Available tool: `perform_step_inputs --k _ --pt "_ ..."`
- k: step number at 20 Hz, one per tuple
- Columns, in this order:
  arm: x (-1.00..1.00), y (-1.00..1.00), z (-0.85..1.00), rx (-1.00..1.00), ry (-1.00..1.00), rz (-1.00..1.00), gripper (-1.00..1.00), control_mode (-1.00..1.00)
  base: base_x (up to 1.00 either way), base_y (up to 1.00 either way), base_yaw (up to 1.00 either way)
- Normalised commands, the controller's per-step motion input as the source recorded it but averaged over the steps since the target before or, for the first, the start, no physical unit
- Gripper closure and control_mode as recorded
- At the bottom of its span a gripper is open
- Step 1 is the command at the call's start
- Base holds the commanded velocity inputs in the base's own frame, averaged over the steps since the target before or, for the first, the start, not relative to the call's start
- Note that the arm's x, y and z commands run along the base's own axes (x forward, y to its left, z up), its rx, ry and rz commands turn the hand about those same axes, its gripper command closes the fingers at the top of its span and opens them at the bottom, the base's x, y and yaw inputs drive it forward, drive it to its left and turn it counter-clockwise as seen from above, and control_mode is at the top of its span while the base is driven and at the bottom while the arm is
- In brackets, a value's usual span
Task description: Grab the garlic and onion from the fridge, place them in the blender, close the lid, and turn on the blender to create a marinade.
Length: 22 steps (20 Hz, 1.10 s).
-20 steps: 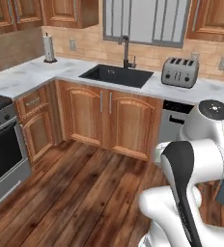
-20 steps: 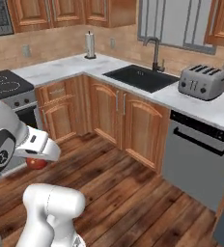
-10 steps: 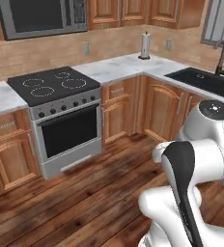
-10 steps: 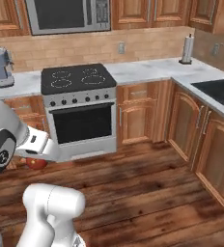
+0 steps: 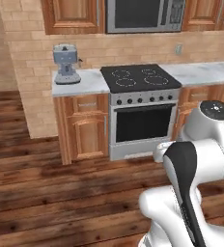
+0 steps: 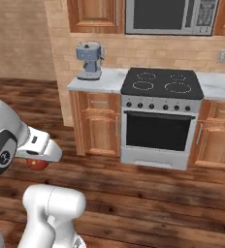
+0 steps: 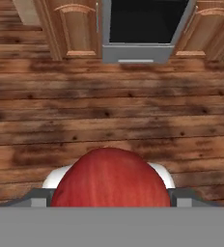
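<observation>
wooden kitchen floor (image 7: 109,111), claw (image 7: 111,193) spread wide, clasping onion (image 7: 111,178)

No text, label, brand or number can be read on anything in these views

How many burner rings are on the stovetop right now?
4, all on the black stovetop: two at the back, near the wall, and two at the front, nearer the oven knobs. None looks hidden.
</observation>
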Motion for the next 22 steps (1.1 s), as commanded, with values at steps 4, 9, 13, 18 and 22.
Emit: perform_step_inputs --k 4,9,13,18,22 --pt "0.0 0.0 0.0 0.0 0.0 0.0 1.0 1.0 0.02 0.36 0.7" --pt "0.0 0.0 0.0 0.0 0.0 0.0 1.0 1.0 0.02 0.33 0.7" --pt "0.0 0.0 0.0 0.0 0.0 0.0 1.0 1.0 0.09 0.21 0.68" --pt "0.0 0.0 0.0 0.0 0.0 0.0 1.0 1.0 0.1 0.14 0.67" --pt "0.0 0.0 0.0 0.0 0.0 0.0 1.0 1.0 0.11 0.16 0.66"
